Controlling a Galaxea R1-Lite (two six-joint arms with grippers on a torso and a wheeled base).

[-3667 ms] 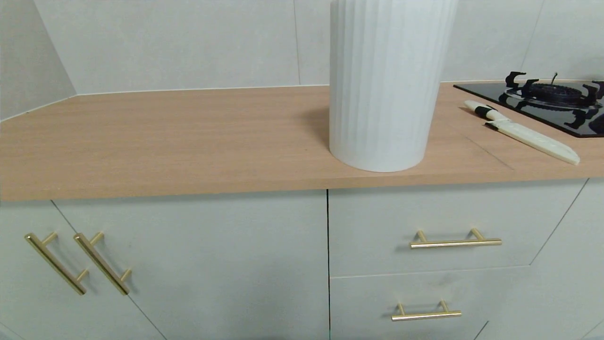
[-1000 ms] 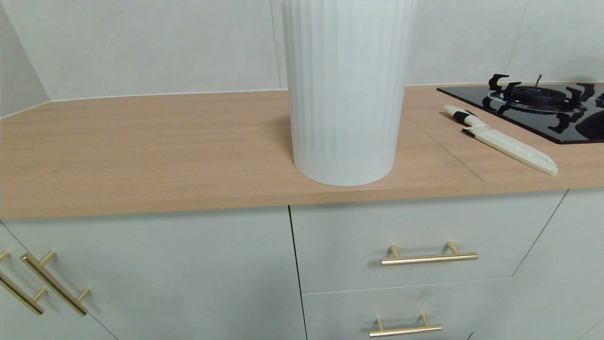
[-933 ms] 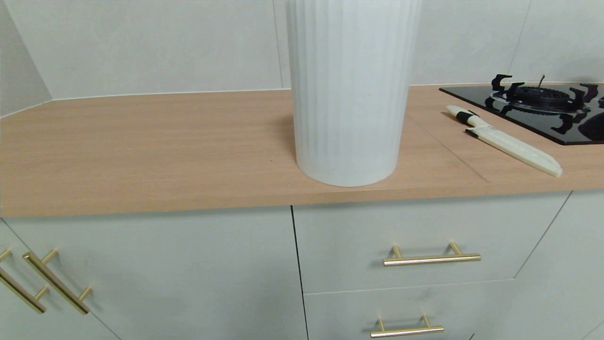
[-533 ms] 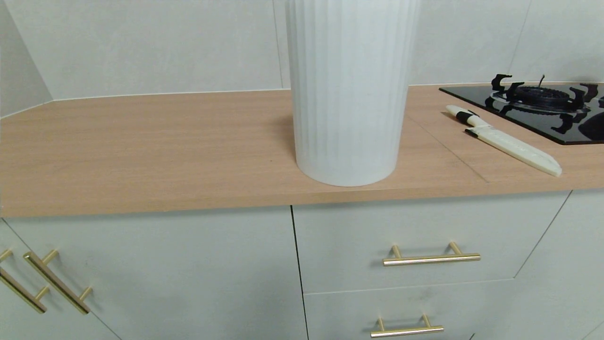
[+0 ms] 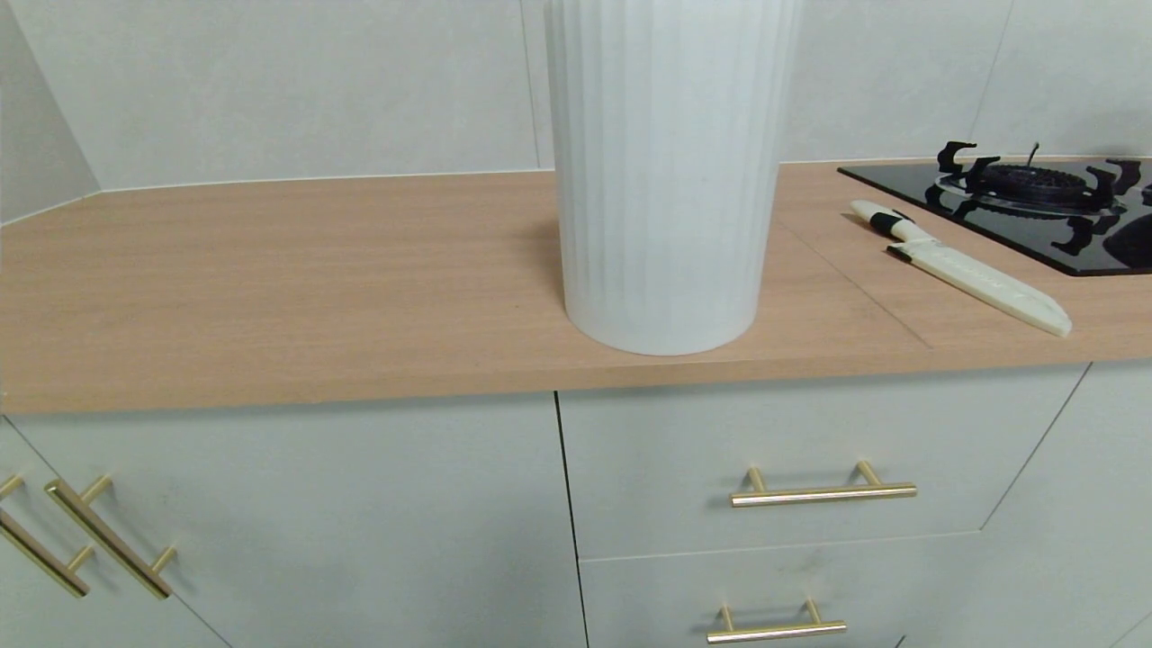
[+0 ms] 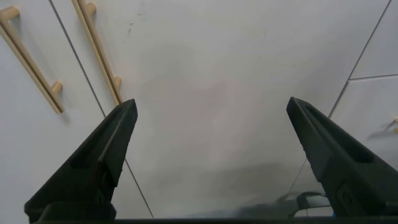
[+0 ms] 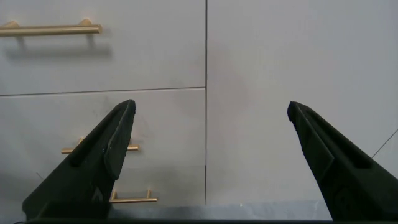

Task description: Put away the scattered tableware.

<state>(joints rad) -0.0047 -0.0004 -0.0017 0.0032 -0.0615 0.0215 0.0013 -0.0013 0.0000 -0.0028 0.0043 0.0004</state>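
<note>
One knife point(image 5: 961, 268) lies on the counter point(image 5: 270, 288), far right beside the stove point(image 5: 1035, 193), handle at the back, blade toward the front. Left fingers point(image 6: 102, 165) and right fingers point(image 7: 102, 162) are spread wide and empty, low by the cupboard doors point(image 6: 205, 74). The right arm looks nearer.

One tall white ribbed container point(image 5: 664, 171) and one white knife point(image 5: 963, 272) sit on the surface point(image 5: 270, 270), next to one black hob point(image 5: 1008, 222). The head view has four brass handles point(image 5: 823, 492), two on the left doors and two on the drawers. There are two grippers, the left gripper point(image 6: 210, 106) and the right gripper point(image 7: 210, 106), each with two fingers point(image 6: 99, 162).
</note>
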